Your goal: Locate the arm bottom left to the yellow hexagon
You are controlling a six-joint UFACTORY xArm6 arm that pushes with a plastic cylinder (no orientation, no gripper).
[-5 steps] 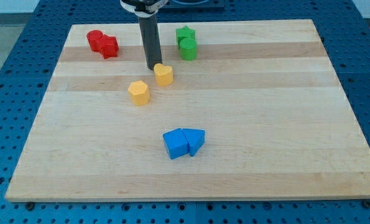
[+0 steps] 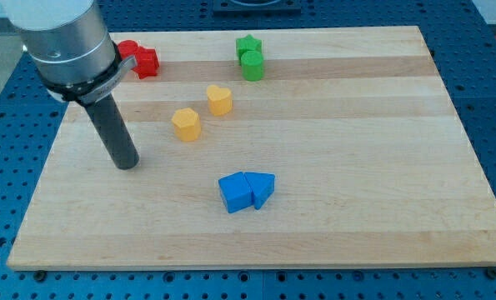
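Note:
The yellow hexagon [image 2: 186, 124] lies on the wooden board [image 2: 356, 167], left of centre. A second yellow block, heart-shaped [image 2: 219, 99], lies just up and right of it. My tip [image 2: 127, 164] rests on the board down and left of the yellow hexagon, about a block and a half away, touching no block. The rod rises to the large grey arm body [image 2: 68, 42] at the view's top left, which hides part of the red blocks.
Two red blocks [image 2: 141, 58] lie at the top left, partly behind the arm. Two green blocks [image 2: 250, 57] lie at the top centre. Two blue blocks [image 2: 246, 191], a cube and a triangle, touch each other below centre.
My tip has moved from just left of the yellow heart, down and left, to a spot bottom left of the yellow hexagon. No block has moved.

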